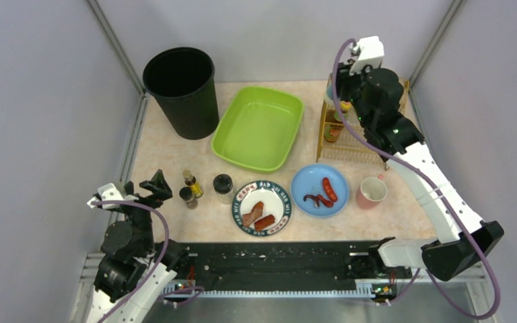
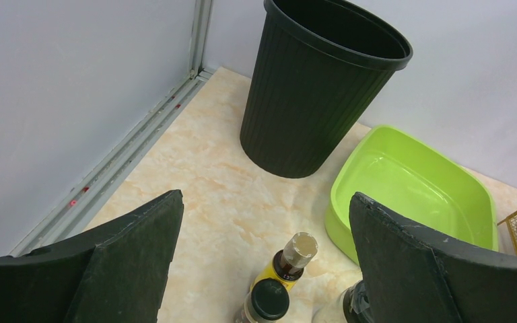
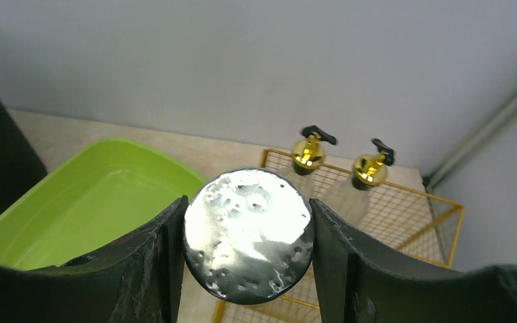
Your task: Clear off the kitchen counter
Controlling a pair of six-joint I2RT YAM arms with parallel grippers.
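The right gripper (image 3: 246, 219) clasps a silver-capped shaker (image 3: 248, 242) over the wire rack (image 3: 404, 208); the left gripper (image 2: 266, 202) gapes empty before 3 bottles (image 2: 289, 259).

A black ribbed plastic bin (image 1: 182, 91) stands at the upper left of the overhead view, just beside a lime-green rectangular plastic tray (image 1: 259, 128) at upper centre. Right of the tray is a yellow wire rack (image 1: 353, 149). The right wrist view shows two gold-topped bottles (image 3: 308, 153) standing in the rack, behind a round dimpled silvery lid (image 3: 248, 232) at lower centre.

Across the middle of the overhead view, left to right:
- a brown bottle with a yellow label (image 1: 192, 183)
- a small dark-capped jar (image 1: 188, 196)
- a clear jar with a black cap (image 1: 223, 186)
- a white patterned plate (image 1: 272, 195) bearing two brown sausage pieces (image 1: 259, 215)
- a blue plate (image 1: 309, 182) with red sausages (image 1: 328, 190)
- a pink mug (image 1: 372, 192)

A black metal rail strip (image 1: 276, 259) runs along the bottom.
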